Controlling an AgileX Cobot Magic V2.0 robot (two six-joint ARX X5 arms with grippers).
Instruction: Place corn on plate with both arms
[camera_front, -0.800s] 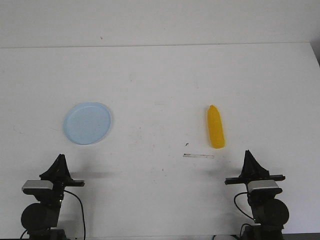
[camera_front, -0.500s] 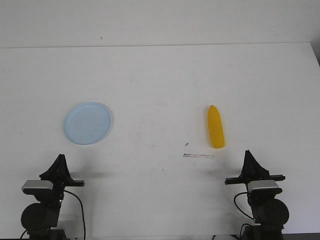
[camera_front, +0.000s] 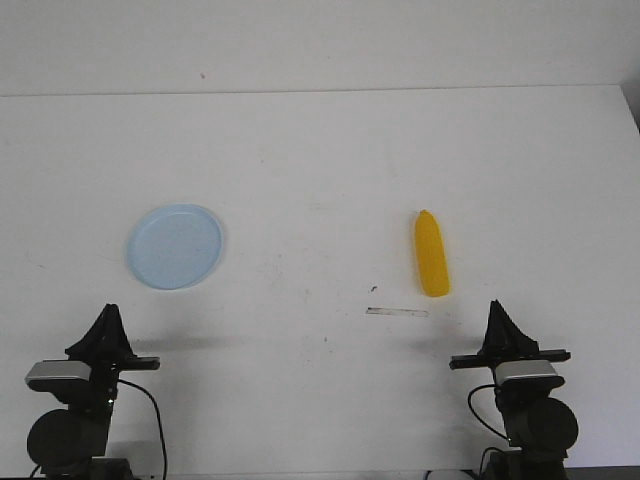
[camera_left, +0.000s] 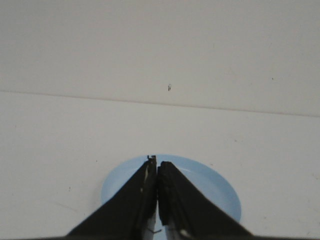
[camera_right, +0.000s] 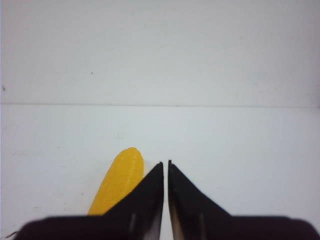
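the corn (camera_front: 432, 255) is seen lying flat on the white table (camera_front: 320, 160), right of centre, with its long axis running almost straight away from the robot and its tapered tip pointing to the far side. it is found just ahead of the right gripper (camera_front: 498, 318) and slightly toward the middle of the table, so the right arm is judged much the nearer; in the right wrist view the corn (camera_right: 117, 186) is shown beside the closed fingers, not between them. the plate (camera_front: 175, 246) is set well apart from the corn, on the left half of the table, ahead of the left gripper (camera_front: 107, 322), and nothing is seen on it. both grippers are seen with fingers pressed together and nothing held, parked low at the near edge. the near end of the corn is cut off behind the right gripper in the wrist view, and the near part of the plate (camera_left: 220, 190) is hidden by the left gripper's fingers. a thin pale strip (camera_front: 397, 312) near the corn cannot be identified.
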